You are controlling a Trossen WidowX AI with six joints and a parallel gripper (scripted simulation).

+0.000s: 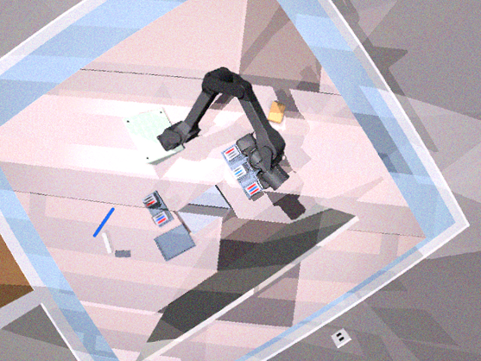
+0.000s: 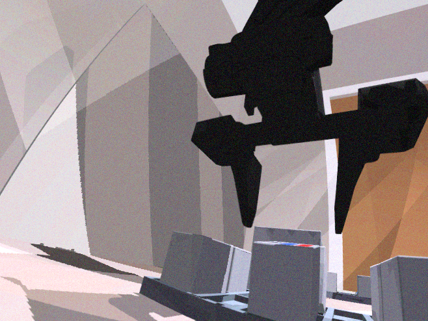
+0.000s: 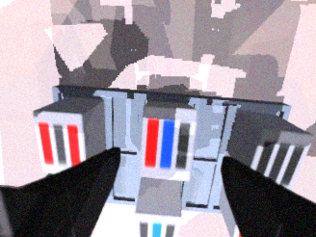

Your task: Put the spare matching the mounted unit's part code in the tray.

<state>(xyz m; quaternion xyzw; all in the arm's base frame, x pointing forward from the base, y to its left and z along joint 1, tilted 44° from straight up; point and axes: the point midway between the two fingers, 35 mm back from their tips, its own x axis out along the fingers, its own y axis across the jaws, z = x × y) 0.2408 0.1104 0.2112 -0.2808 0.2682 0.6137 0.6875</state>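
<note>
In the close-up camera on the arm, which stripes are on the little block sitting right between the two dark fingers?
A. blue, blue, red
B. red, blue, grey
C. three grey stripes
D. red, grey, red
B: in the wrist view the block centred between the open gripper fingers shows a red, a blue and a grey stripe, left to right.

Occlusions and cut-offs: arm (image 1: 254,116) covers the right side of the spare rack (image 1: 240,172) in the top view. Nearest spare (image 3: 158,211) cut by the wrist view's lower edge (stripes only partly legible). Right-hand spare (image 2: 401,286) cropped in the exterior view. Mounted unit (image 1: 156,207): code stripes too small to read reliably.
</note>
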